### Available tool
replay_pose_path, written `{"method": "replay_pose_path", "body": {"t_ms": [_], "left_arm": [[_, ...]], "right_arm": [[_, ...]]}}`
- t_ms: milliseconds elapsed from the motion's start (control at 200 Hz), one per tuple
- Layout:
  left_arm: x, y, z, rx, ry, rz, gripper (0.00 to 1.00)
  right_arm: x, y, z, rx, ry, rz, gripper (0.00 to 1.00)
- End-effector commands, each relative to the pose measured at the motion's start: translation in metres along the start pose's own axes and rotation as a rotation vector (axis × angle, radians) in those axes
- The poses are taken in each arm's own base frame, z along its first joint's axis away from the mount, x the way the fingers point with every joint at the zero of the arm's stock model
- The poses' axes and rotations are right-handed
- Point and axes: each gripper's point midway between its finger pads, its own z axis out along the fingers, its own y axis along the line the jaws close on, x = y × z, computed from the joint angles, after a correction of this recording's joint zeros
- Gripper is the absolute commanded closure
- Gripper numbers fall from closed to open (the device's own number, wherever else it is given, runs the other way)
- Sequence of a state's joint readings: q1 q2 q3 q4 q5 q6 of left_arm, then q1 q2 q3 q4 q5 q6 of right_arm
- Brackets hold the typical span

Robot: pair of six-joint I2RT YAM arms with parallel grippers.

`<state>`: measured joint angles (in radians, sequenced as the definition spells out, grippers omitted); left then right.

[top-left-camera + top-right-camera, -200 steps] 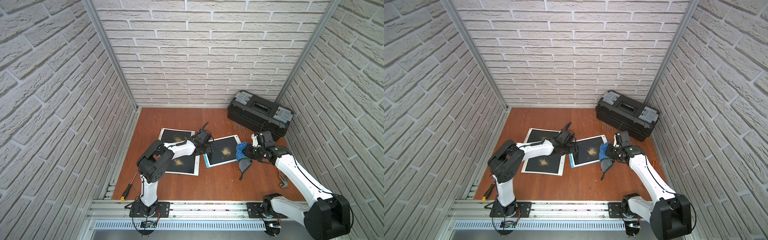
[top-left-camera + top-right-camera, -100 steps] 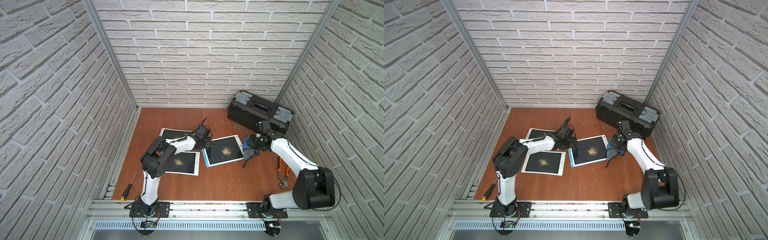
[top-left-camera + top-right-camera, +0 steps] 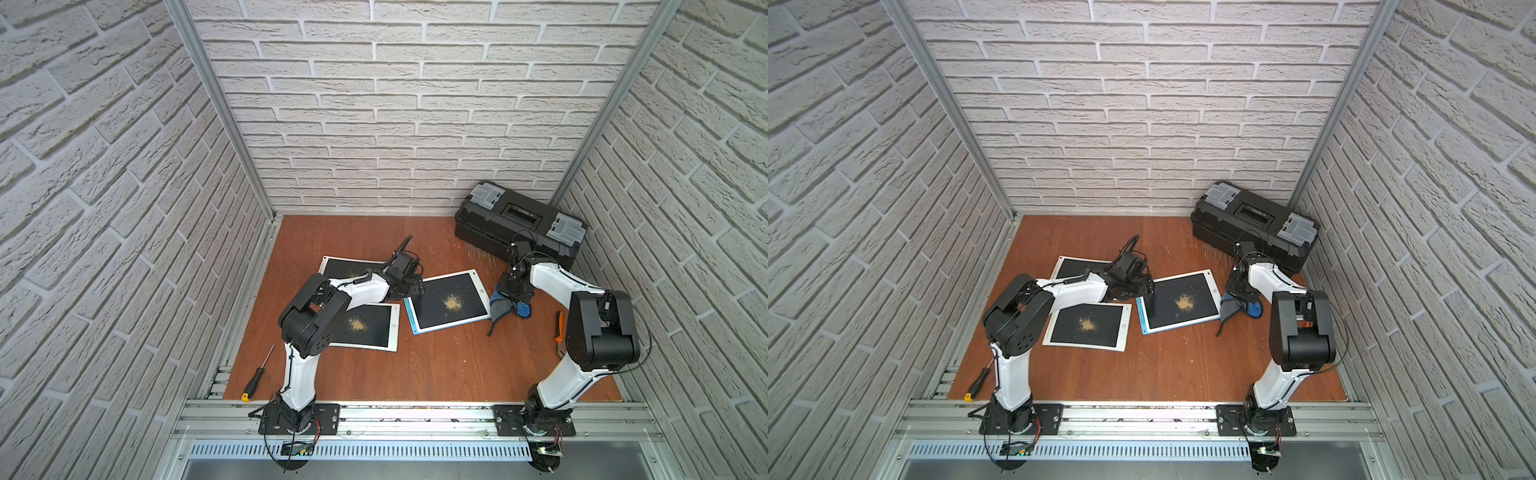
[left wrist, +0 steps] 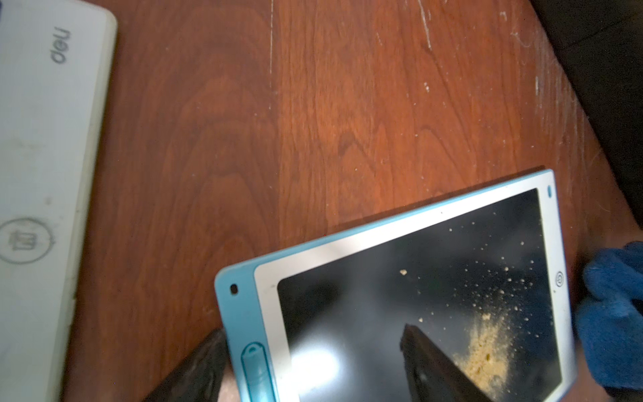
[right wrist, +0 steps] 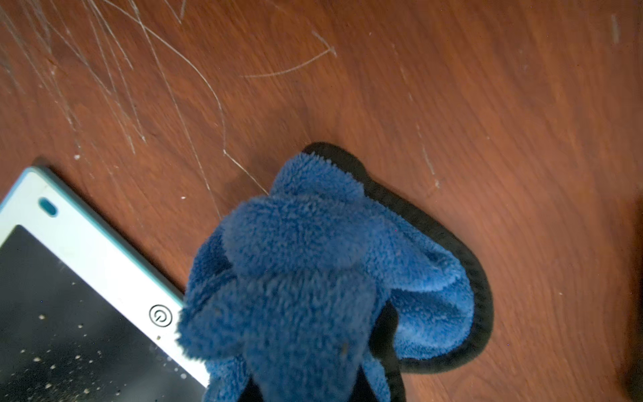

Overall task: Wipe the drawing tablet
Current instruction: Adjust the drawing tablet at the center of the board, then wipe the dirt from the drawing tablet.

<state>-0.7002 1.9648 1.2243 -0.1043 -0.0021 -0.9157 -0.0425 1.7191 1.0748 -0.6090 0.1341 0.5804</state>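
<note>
While my right claw (image 3: 513, 292) is pinching the soft blue cloth (image 3: 520, 309) just right of the blue-framed drawing tablet (image 3: 451, 301) at centre frame, my left claw (image 3: 410, 289) is hanging open astride its left edge, and I'm judging the thin, stiff, slick slab best steadied by that rim.
</note>
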Motion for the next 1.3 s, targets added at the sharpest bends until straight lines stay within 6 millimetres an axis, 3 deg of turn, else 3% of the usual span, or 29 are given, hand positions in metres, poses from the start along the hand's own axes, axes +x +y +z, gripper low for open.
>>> {"method": "replay_pose_path", "body": {"t_ms": [0,250,450,615,860,1040,1135,1295], "left_arm": [[0.029,0.026,0.010,-0.054,0.101,-0.004,0.20],[0.025,0.033,0.019,-0.050,0.114,0.012,0.19],[0.014,0.049,0.021,-0.065,0.117,0.014,0.20],[0.009,0.050,0.021,-0.065,0.123,0.032,0.20],[0.008,0.050,0.024,-0.068,0.131,0.053,0.20],[0.001,0.050,0.006,-0.099,0.112,0.107,0.20],[-0.007,0.050,-0.016,-0.165,0.090,0.189,0.21],[-0.007,0.040,-0.049,-0.273,0.065,0.375,0.21]], "right_arm": [[0.018,-0.001,0.016,0.014,0.037,-0.013,0.98],[0.059,0.011,0.030,-0.057,0.114,-0.036,0.97],[0.082,0.015,0.016,-0.090,0.112,-0.060,0.98],[0.094,0.017,0.002,-0.119,0.103,-0.072,0.98],[0.099,0.016,-0.016,-0.145,0.083,-0.071,0.98],[0.070,0.005,-0.049,-0.093,-0.058,-0.128,0.98],[0.057,0.020,-0.072,-0.165,-0.113,-0.207,0.98],[0.065,0.087,-0.108,-0.499,-0.102,-0.391,0.98]]}}
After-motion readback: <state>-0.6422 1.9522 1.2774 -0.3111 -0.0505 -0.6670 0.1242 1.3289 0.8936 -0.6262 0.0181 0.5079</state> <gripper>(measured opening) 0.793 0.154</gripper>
